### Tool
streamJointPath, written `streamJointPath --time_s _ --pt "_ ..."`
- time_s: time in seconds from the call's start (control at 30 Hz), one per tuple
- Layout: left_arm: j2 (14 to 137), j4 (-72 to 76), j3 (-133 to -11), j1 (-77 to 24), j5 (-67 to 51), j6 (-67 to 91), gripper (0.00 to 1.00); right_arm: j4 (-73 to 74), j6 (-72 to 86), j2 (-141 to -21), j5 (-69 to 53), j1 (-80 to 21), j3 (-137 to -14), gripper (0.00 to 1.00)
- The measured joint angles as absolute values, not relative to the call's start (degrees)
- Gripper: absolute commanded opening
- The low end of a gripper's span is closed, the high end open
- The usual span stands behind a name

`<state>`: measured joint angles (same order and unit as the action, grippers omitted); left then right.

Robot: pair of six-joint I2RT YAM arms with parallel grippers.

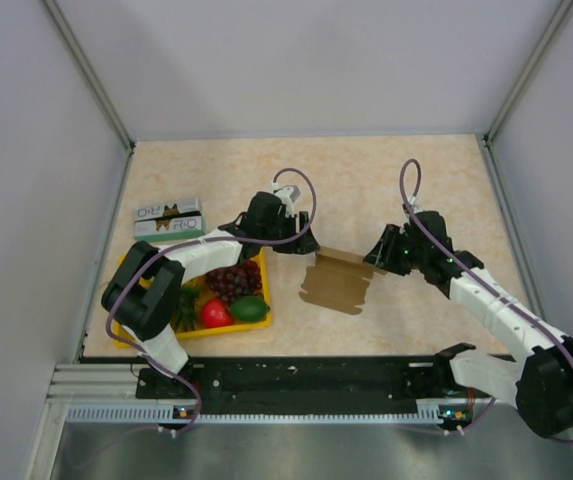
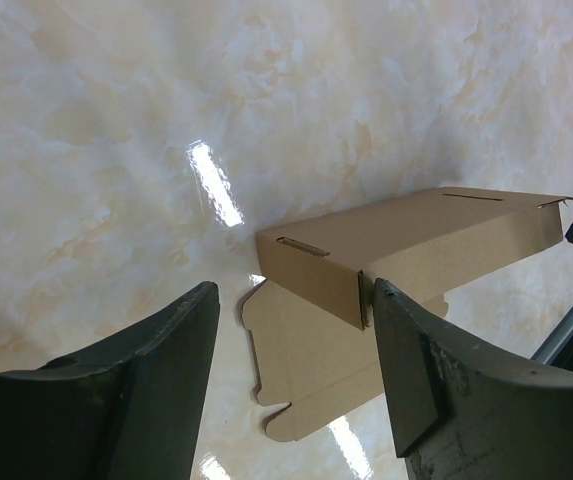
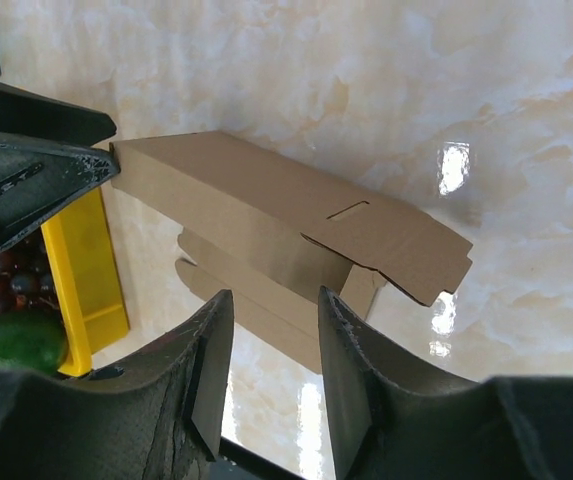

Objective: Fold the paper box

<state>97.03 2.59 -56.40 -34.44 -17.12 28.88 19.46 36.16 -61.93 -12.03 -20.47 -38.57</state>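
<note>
The paper box (image 1: 336, 280) is brown cardboard, partly folded, lying mid-table between the two arms. One long wall stands raised along its far edge and flat flaps spread toward the near side. My left gripper (image 1: 291, 240) is at the box's left end, open. In the left wrist view the box (image 2: 416, 240) lies ahead of the left gripper (image 2: 296, 290), its raised wall ending right at the right fingertip (image 2: 391, 310). My right gripper (image 1: 376, 255) is at the right end. In the right wrist view that gripper (image 3: 274, 295) stands open at the box's end, cardboard showing between its fingers.
A yellow tray (image 1: 263, 300) with grapes, a red fruit and a green fruit sits left of the box, close behind the left arm. A green-and-white carton (image 1: 166, 218) lies at the far left. Grey walls enclose the table on three sides.
</note>
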Motion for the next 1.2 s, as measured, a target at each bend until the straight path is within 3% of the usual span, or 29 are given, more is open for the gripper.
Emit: streamJointPath --time_s 0.2,0.37,0.53,0.77,1.1,1.2 --pt "96.9 2.5 -56.3 -34.4 -16.6 28.7 0.80 16.6 37.7 -62.6 -13.1 -20.5 -37.5 0.45" --pt "89.2 3.7 -48.7 -35.0 -11.9 27.1 0.80 15.2 39.2 -61.9 -14.0 -19.7 -36.9 0.50" --pt "78.8 6.6 -40.2 -40.1 1.0 22.9 0.83 16.1 39.6 -57.1 -15.3 -16.9 -35.6 0.52" --pt "81.5 14.2 -39.0 -50.9 15.1 17.2 0.65 16.4 39.4 -54.3 -16.4 -15.9 -35.6 0.52" --pt "96.7 28.2 -40.0 -57.2 33.5 13.1 0.51 17.6 39.0 -50.7 -16.9 -15.4 -35.6 0.52" --pt "99.0 32.2 -40.2 -58.6 37.5 11.9 0.52 17.6 39.0 -49.8 -17.3 -15.3 -35.6 0.52"
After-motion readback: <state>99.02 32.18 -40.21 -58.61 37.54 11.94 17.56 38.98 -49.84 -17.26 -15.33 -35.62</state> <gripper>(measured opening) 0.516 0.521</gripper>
